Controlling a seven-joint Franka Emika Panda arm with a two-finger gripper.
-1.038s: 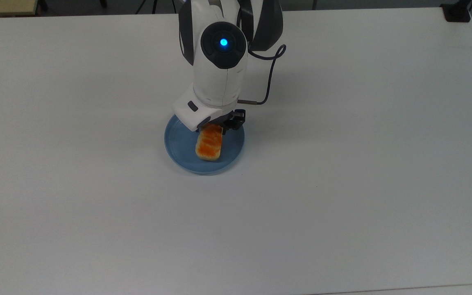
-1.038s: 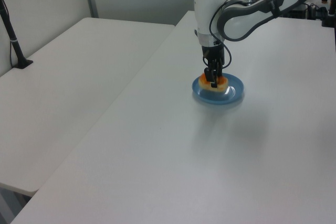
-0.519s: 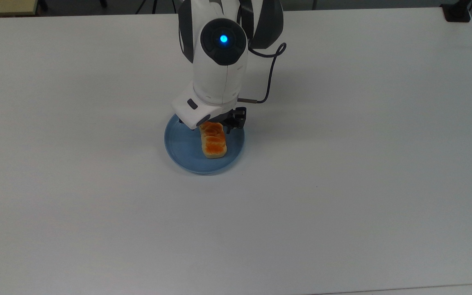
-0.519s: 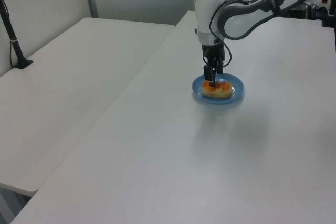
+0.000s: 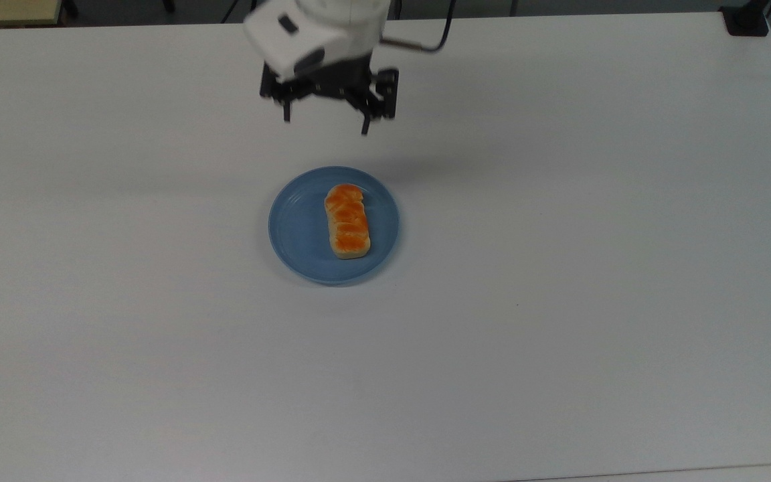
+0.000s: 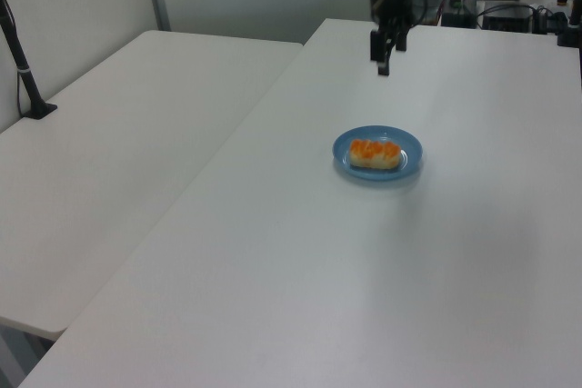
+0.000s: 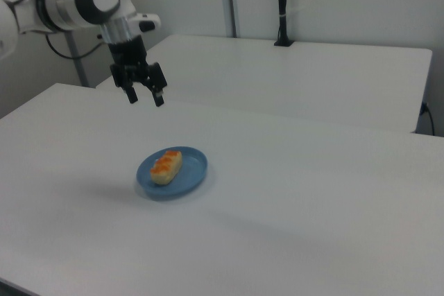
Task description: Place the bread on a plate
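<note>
In the top view, the bread is seen lying flat inside the plate, near the middle of the tabletop. It is judged light and soft, best taken across its long cream sides. The gripper is held toward the far edge, fingers spread and empty; half a second ago it was down at the loaf.

In the left view, the gripper is raised well clear of the plate.

In the right view, the fingers are seen parted.

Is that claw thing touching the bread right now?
Apart. In the right view the open gripper hangs well above the bread, bare table between them.
</note>
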